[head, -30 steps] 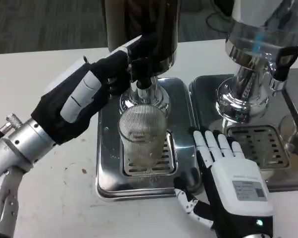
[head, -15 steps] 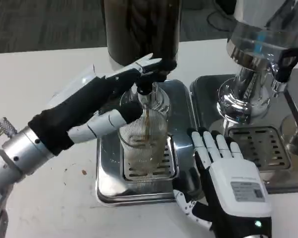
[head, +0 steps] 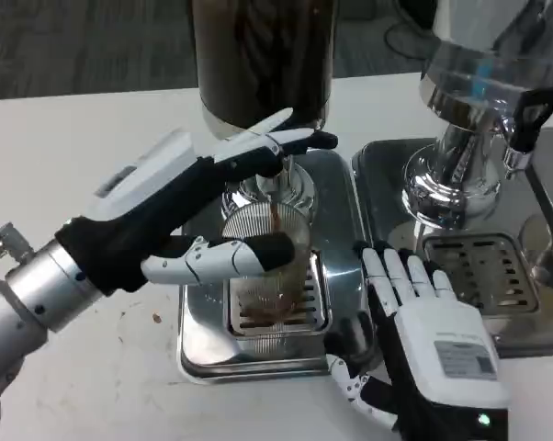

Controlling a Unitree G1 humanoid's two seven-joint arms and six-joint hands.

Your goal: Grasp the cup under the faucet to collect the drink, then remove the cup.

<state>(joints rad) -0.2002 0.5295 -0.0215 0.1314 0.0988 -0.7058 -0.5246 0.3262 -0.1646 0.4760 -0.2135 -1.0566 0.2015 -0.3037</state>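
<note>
**Drink running into the cup under the faucet**

A ribbed clear cup stands upright on the slotted grate of a shiny metal drip tray, directly below the faucet of a drink dispenser whose tank holds a dark brown liquid. A thin brown stream falls from the faucet into the cup, and a shallow layer of brown drink lies at the cup's bottom.

The left hand reaches in from the left. Its upper fingers lie stretched over the faucet's lever, while a lower finger extends across the front of the cup, touching or just in front of its wall; whether it truly grips the cup cannot be told. The hand's fingers are apart, not curled together.

The right hand rests palm down on the right edge of the drip tray, just beside the cup but apart from it, fingers spread flat and holding nothing.

To the right stands a second dispenser with a clear tank on a chrome base, over its own drip tray and grate. Everything sits on the white bench.
</note>
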